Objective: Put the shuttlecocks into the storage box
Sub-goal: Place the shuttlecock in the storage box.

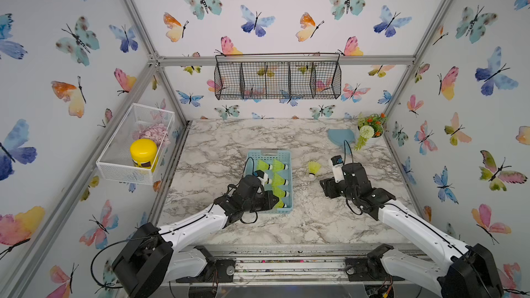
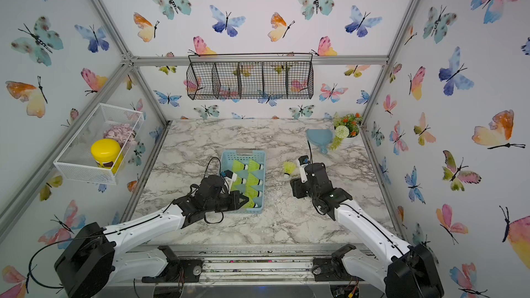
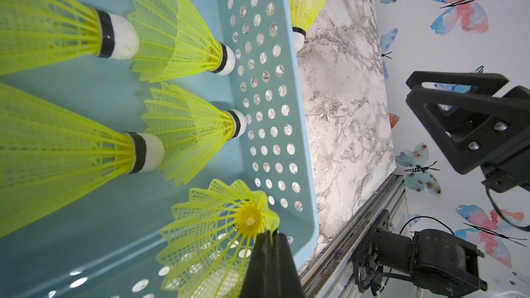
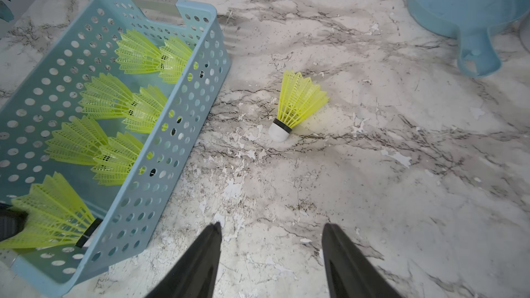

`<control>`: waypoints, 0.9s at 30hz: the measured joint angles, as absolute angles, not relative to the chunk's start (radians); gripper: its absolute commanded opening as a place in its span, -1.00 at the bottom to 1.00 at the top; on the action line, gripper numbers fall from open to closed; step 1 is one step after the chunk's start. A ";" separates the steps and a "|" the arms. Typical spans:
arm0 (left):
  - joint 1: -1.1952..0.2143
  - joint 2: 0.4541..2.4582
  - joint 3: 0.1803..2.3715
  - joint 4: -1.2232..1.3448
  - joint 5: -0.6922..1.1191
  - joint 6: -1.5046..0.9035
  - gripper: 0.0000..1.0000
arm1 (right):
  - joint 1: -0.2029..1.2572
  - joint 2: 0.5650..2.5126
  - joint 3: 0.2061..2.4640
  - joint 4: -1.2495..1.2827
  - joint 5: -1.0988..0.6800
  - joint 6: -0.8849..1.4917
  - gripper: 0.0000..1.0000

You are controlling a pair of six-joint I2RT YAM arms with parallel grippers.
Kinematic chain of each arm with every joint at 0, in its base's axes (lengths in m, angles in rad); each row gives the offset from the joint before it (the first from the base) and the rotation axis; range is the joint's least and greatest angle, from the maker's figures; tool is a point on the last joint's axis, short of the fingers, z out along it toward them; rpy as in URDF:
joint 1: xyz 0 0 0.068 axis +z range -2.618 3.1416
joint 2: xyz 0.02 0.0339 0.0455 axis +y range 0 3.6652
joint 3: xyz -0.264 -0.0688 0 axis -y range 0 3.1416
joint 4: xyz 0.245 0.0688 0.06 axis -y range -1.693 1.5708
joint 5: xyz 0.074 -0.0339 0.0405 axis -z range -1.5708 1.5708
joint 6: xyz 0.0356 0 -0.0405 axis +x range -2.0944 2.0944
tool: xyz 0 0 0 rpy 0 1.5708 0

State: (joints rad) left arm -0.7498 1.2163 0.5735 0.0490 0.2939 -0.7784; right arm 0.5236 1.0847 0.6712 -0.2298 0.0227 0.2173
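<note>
Left jaws: clenched on the skirt rim of the held shuttlecock [image 3: 218,239], the thin plastic pinched flat between them.
Left arm: the left gripper [image 3: 271,235] hangs over the lower end of the storage box [image 1: 284,154], just left of frame centre in both top views.
Held one: inside the box walls at that lower end, skirt flared wide, white tip toward the box's right wall. Whether it touches the box floor cannot be told.
Right jaws: released, spread apart with only bare table [image 4: 401,196] between them.
Right arm: the right gripper [image 4: 272,226] sits right of centre in the top views, near the loose shuttlecock [image 4: 298,104] but apart from it.
Stray one: the loose shuttlecock lies on the marble just right of the box, outside it, tip toward the lower edge in the top views.
Box contents: six more shuttlecocks [image 4: 103,98] lie on the floor in three pairs, tips toward the right wall.
Background: a light blue scoop [image 1: 339,136] at the upper right of the tabletop, beside a plant [image 1: 370,130].
</note>
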 measured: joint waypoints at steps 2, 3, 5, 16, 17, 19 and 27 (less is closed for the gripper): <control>-0.753 1.226 0.574 0.057 0.294 -0.780 -1.00 | 0.524 1.085 0.670 -0.229 0.022 0.218 0.26; -0.755 1.234 0.574 0.064 0.294 -0.780 -1.00 | 0.524 1.085 0.670 -0.229 0.022 0.218 0.25; -0.759 1.247 0.573 0.072 0.294 -0.783 -1.00 | 0.524 1.089 0.669 -0.227 0.022 0.218 0.25; -0.768 1.289 0.559 0.105 0.289 -0.787 -0.79 | 0.524 1.096 0.666 -0.223 0.019 0.218 0.26; -0.768 1.290 0.559 0.108 0.289 -0.788 -0.75 | 0.524 1.096 0.666 -0.223 0.019 0.218 0.26; -0.769 1.295 0.559 0.113 0.289 -0.788 -0.65 | 0.524 1.096 0.666 -0.223 0.019 0.218 0.26; -0.777 1.305 0.576 0.111 0.265 -0.778 -0.35 | 0.524 1.096 0.666 -0.223 0.019 0.218 0.26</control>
